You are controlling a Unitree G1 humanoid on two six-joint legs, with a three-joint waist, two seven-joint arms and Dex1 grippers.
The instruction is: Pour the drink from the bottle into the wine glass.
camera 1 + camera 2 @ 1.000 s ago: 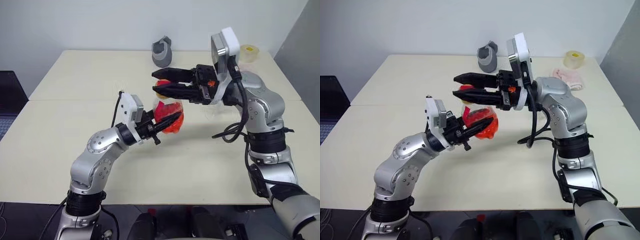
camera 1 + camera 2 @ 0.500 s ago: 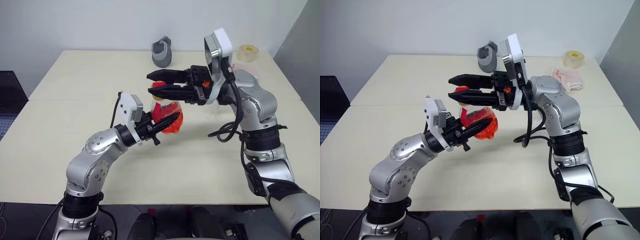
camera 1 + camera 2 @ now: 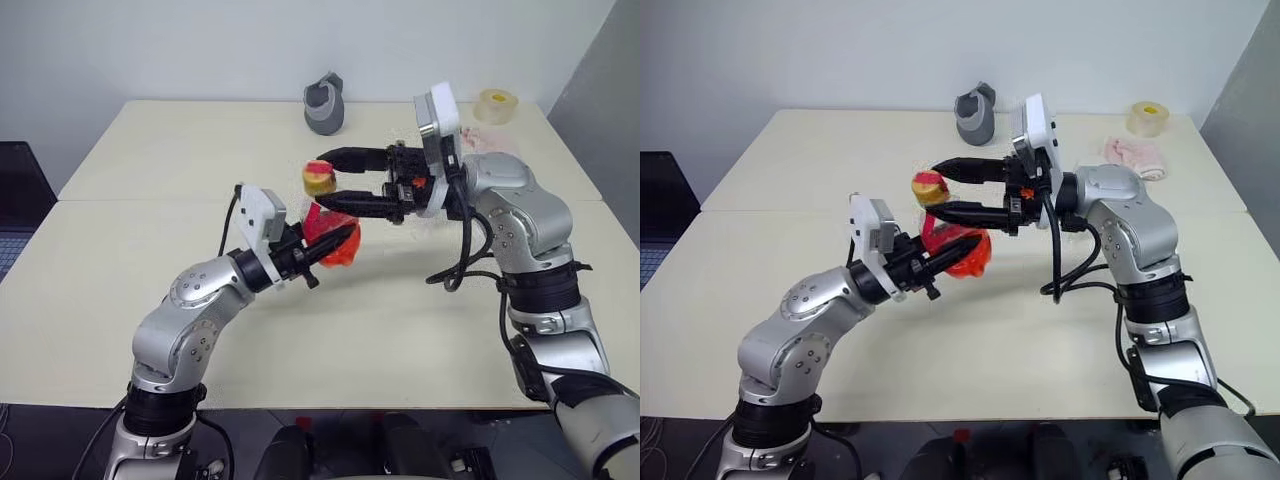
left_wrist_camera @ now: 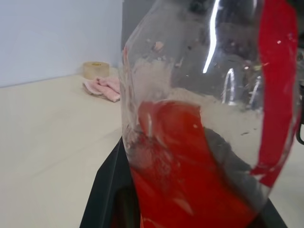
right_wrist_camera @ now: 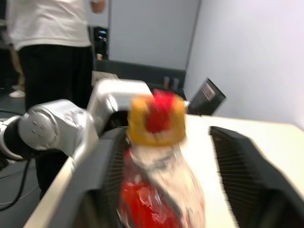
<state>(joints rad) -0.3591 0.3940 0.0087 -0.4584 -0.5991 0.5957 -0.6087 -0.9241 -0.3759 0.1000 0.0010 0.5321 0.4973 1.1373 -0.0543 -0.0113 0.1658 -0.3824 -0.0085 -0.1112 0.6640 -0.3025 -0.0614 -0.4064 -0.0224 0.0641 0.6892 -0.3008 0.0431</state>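
Left end effector (image 3: 335,240) clamps the bottle (image 3: 330,236) of red drink (image 4: 180,175) above the counter (image 3: 150,160); right end effector (image 3: 322,187) spreads wide around its yellow cap (image 3: 319,178).

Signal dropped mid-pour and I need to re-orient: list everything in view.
table: two pushed together, cream, under everything
bottle: one, clear, tilted above the table's middle
cap: one, yellow-orange, on the bottle
drink: red, inside the bottle
grey object: one, far edge of table
tape roll: one, pale yellow, far right corner
cloth: one, pink, near the tape roll
person: one, white top, dark trousers, standing beyond the table
left hand: shut on the bottle's body
right hand: open, fingers either side of the cap
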